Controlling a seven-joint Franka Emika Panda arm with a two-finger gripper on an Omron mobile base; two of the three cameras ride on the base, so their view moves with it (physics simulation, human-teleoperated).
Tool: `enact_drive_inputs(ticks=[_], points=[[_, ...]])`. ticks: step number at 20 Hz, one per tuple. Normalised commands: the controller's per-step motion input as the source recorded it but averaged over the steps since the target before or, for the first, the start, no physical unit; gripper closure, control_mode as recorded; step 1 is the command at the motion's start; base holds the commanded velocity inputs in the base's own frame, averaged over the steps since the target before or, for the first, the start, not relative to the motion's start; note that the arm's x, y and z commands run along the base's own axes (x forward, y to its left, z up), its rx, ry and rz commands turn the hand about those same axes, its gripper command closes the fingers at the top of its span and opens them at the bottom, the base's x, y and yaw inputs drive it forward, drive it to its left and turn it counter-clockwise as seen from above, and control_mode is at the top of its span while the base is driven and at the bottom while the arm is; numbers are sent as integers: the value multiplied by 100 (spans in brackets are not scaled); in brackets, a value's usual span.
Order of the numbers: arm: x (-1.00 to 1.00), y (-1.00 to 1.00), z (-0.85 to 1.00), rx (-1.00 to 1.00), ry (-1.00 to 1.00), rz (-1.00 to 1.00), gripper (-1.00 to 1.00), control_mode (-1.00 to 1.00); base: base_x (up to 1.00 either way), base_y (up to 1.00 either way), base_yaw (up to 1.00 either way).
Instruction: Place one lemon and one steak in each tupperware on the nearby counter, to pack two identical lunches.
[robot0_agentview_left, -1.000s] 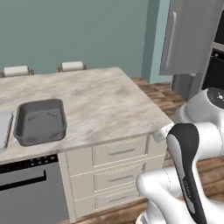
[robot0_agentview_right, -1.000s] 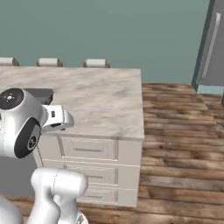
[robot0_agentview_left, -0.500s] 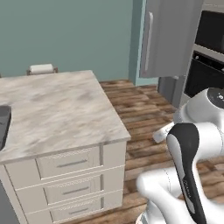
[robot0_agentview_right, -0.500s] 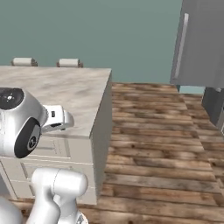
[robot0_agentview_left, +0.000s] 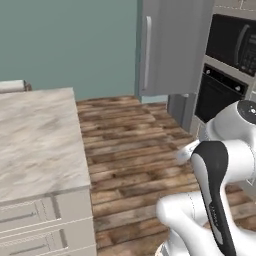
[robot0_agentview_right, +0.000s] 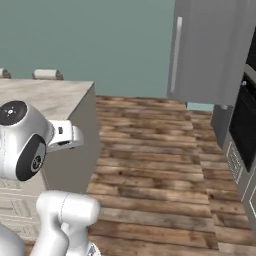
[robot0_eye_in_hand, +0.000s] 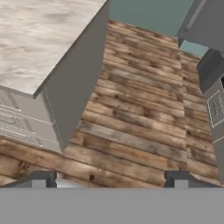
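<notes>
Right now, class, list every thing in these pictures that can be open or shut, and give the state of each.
Robot's two-finger gripper: jaws open, holding nothing.
Tall grey fridge door with long handle: shut.
Light grey drawers under the veined marble counter: shut.
Dark built-in oven door: shut.

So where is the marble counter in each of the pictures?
Left base view: the counter fills the left side.
Right base view: far left, behind the arm's white body.
Hand view: upper left corner.
Shared landmark: the tall grey fridge beyond the wooden floor.
</notes>
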Motion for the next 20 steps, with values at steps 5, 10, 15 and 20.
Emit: enact_drive_inputs(ticks=[5, 10, 15, 20], points=[[0, 0, 0, 0, 0, 0, -100, 100, 98, -75, 6], [0, 0, 0, 0, 0, 0, -100, 100, 100, -15, 2], [0, 0, 0, 0, 0, 0, -100, 100, 100, 0, 0], [0, 0, 0, 0, 0, 0, -100, 100, 100, 0, 0]])
